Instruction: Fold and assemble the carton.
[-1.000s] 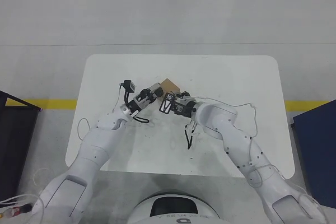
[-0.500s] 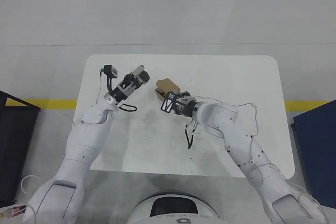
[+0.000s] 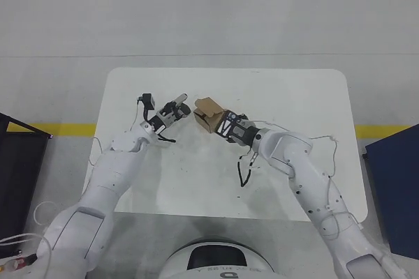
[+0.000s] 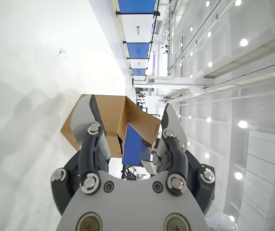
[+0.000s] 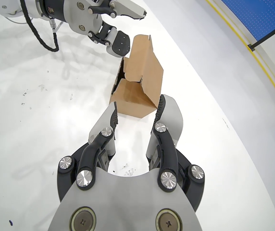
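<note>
The carton (image 3: 208, 111) is a small box of plain brown cardboard, partly folded up and lying on the white surface (image 3: 300, 104). Its closed, box-shaped end sits between the fingertips of the right hand (image 5: 137, 106), which touch it on either side. The opposite end points away from that hand and is not closed: a long flap (image 5: 143, 46) stands up above the body, and a dark gap shows at the seam beside it. That open end lies just in front of the left hand (image 5: 131, 29), close to its lower finger.
</note>
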### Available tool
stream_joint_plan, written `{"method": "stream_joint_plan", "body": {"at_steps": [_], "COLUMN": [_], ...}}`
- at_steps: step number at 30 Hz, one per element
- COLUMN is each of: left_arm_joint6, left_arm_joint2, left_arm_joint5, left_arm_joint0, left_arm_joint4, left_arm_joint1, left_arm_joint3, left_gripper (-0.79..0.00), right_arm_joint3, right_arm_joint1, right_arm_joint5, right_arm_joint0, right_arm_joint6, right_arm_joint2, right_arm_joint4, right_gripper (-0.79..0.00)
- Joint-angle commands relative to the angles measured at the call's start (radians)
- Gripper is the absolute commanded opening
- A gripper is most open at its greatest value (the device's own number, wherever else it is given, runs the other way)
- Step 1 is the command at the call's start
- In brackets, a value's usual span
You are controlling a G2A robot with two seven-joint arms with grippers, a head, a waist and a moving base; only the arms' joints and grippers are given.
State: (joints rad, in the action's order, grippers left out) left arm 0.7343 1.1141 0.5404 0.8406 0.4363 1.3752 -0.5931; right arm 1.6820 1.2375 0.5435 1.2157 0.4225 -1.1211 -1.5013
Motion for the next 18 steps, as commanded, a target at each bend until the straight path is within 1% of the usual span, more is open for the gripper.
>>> {"method": "stream_joint_plan", "body": {"at_steps": [1,3,4,5,7,10,14,16,18], "left_arm_joint6": [0.005,-0.002,-0.014,-0.027,-0.063,-0.104,-0.118,-0.09,-0.027], "left_arm_joint2": [-0.002,-0.005,-0.005,-0.008,-0.018,-0.04,-0.076,-0.097,-0.114], "left_arm_joint5": [0.013,0.029,0.039,0.05,0.071,0.089,0.107,0.11,0.127], "left_arm_joint0": [-0.011,-0.024,-0.032,-0.041,-0.057,-0.083,-0.108,-0.116,-0.117], "left_arm_joint4": [0.001,-0.012,-0.017,-0.032,-0.063,-0.112,-0.129,-0.125,-0.097], "left_arm_joint1": [0.003,0.005,0.006,0.008,0.012,0.023,0.048,0.063,0.078], "left_arm_joint3": [0.024,0.045,0.052,0.06,0.072,0.098,0.115,0.119,0.114], "left_gripper": [-0.268,-0.234,-0.185,-0.169,-0.108,-0.049,-0.043,-0.037,-0.031], "right_arm_joint3": [0.011,0.021,0.026,0.03,0.038,0.045,0.049,0.049,0.047], "right_arm_joint1": [-0.004,-0.007,-0.009,-0.01,-0.012,-0.015,-0.017,-0.018,-0.019], "right_arm_joint5": [0.004,0.007,0.009,0.009,0.009,0.007,0.001,-0.003,-0.005], "right_arm_joint0": [0.011,0.021,0.024,0.027,0.033,0.039,0.047,0.051,0.054], "right_arm_joint6": [-0.004,-0.005,-0.005,-0.004,-0.003,0.001,0.016,0.022,0.023], "right_arm_joint2": [-0.014,-0.028,-0.034,-0.039,-0.048,-0.06,-0.073,-0.076,-0.079], "right_arm_joint4": [0.002,0.006,0.008,0.01,0.014,0.026,0.047,0.055,0.065], "right_gripper": [-0.468,-0.462,-0.462,-0.462,-0.459,-0.456,-0.456,-0.459,-0.462]}}
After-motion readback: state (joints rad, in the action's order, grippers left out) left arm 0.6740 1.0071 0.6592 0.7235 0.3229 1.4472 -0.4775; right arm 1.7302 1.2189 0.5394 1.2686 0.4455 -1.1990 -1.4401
